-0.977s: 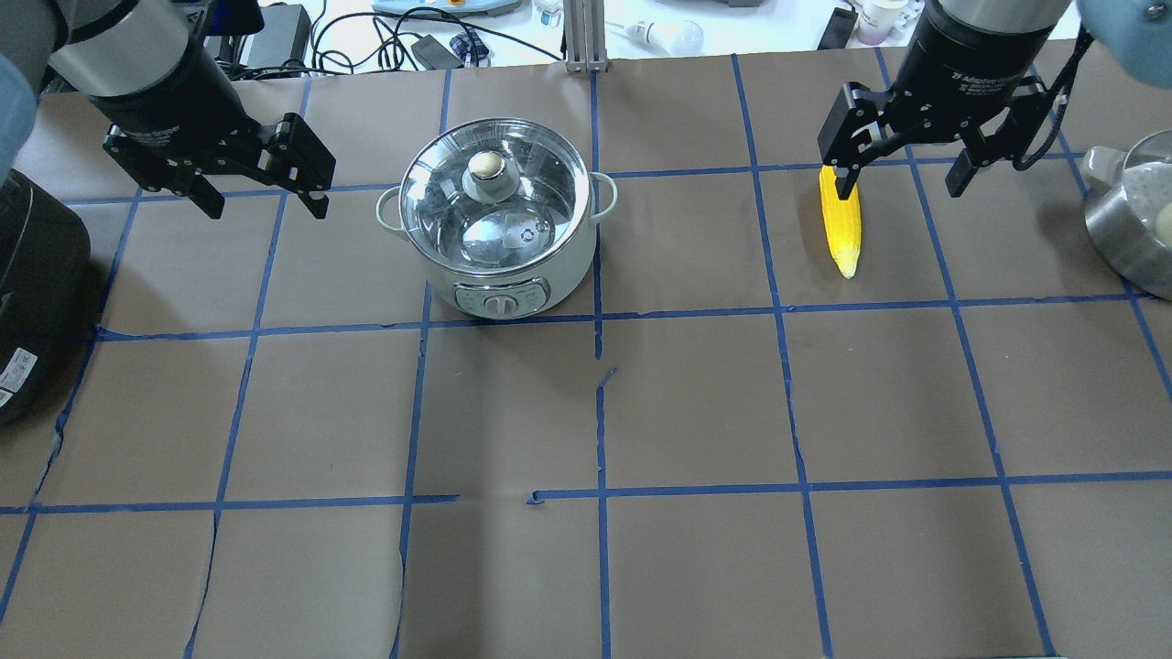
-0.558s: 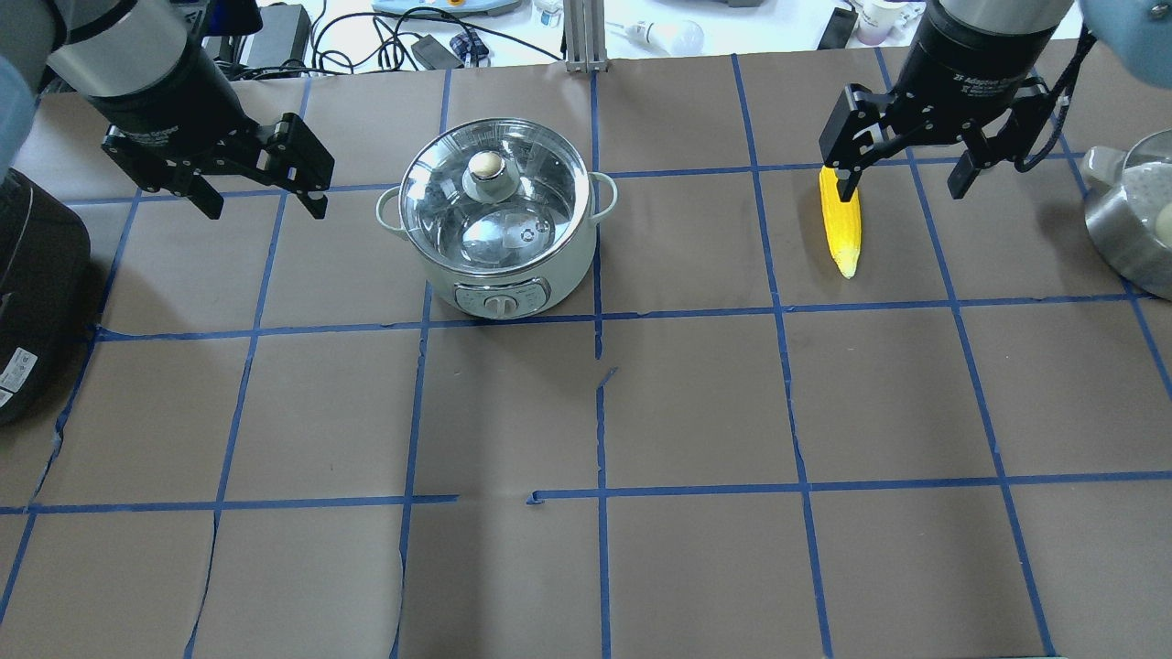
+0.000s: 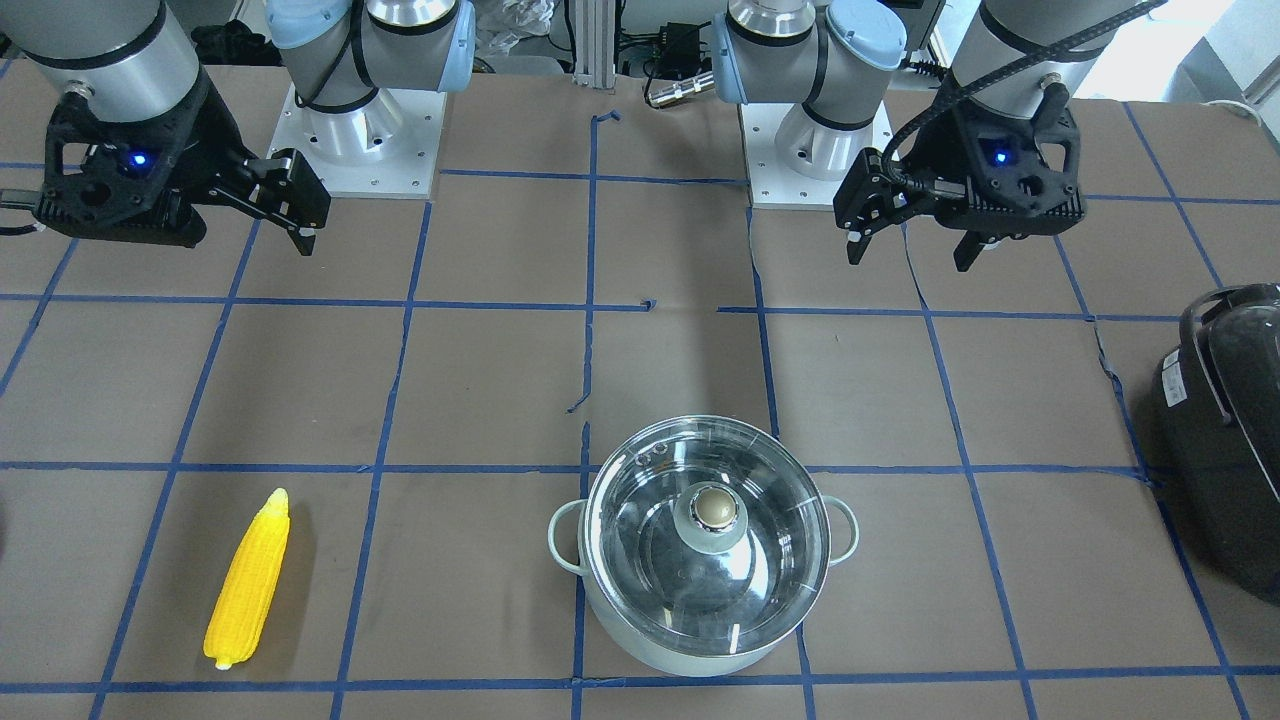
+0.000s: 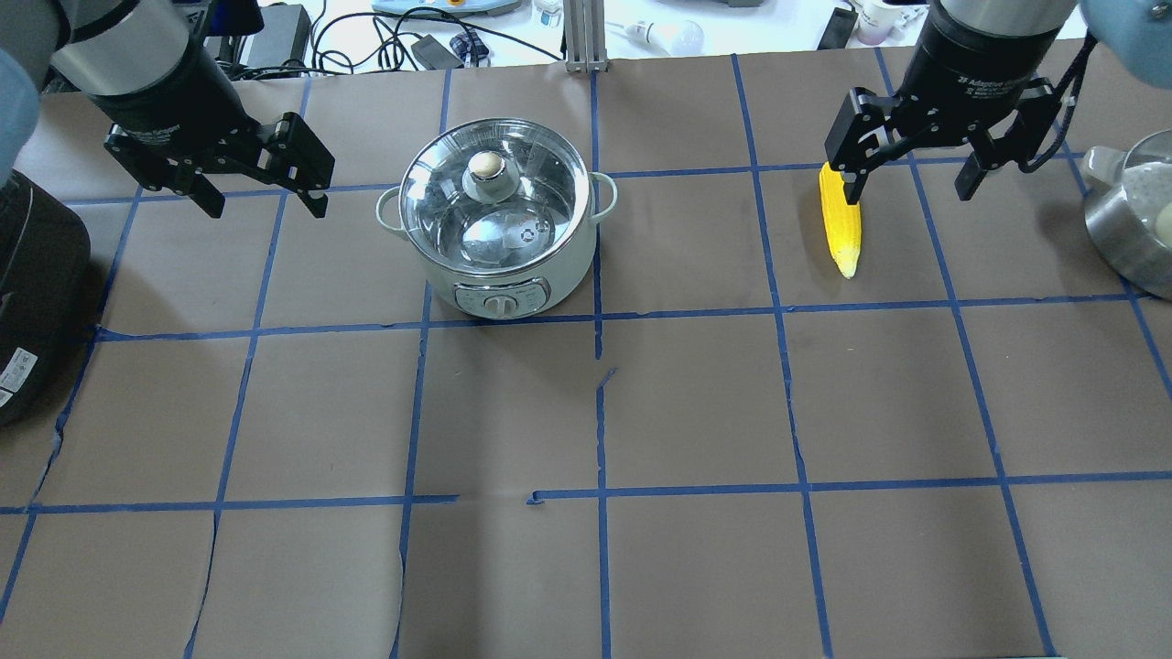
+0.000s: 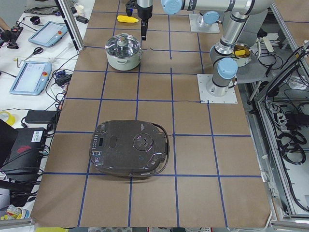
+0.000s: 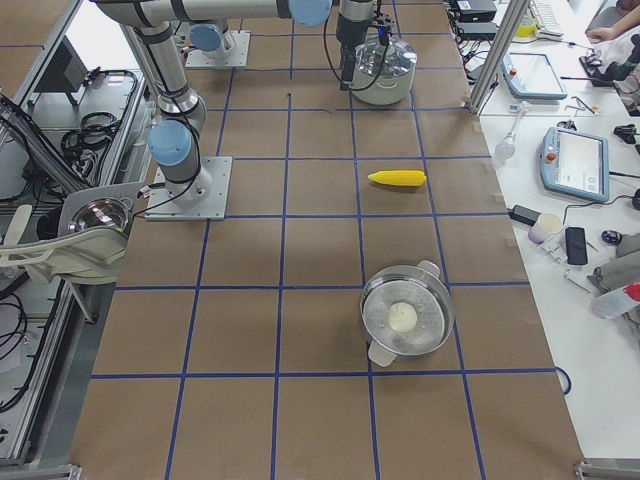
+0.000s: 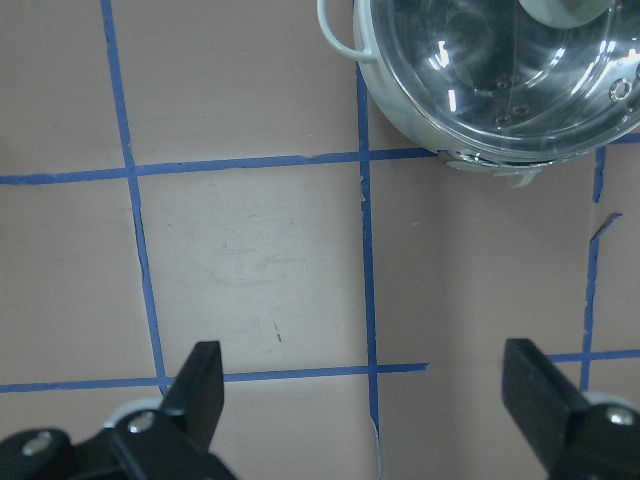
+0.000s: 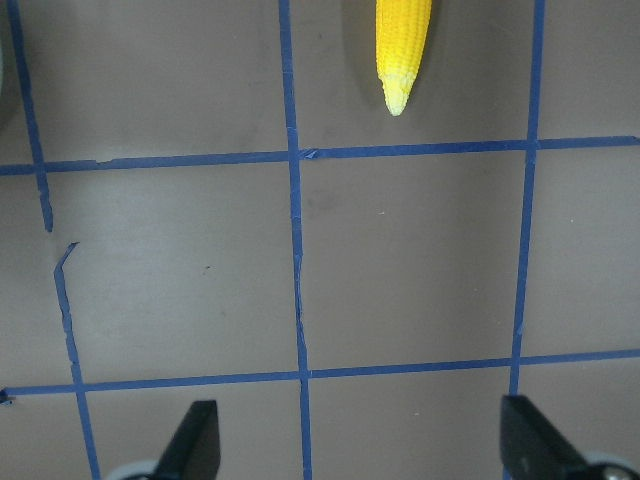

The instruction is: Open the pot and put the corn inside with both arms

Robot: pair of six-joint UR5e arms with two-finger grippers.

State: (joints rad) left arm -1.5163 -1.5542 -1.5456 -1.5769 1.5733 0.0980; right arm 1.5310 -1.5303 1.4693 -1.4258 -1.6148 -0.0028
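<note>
The pot (image 4: 572, 261) is pale mint green, shiny steel inside, under a clear lid (image 4: 526, 197) with a cream knob (image 4: 485, 166). The corn (image 4: 842, 224) is bright yellow, paler at its tip. Blue tape (image 4: 687, 314) grids the brown counter (image 4: 696, 403). The cooker (image 3: 1225, 420) is black.

Two pots (image 4: 554, 275) (image 4: 1112, 240), one corn (image 4: 842, 229), one cooker (image 4: 37, 275)

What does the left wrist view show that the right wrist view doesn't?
Only the left wrist view shows the pot, closed, at its top edge. Only the right wrist view shows the corn, tip pointing down the frame. Both show the taped table, and each shows its own gripper open: left gripper, right gripper.
</note>
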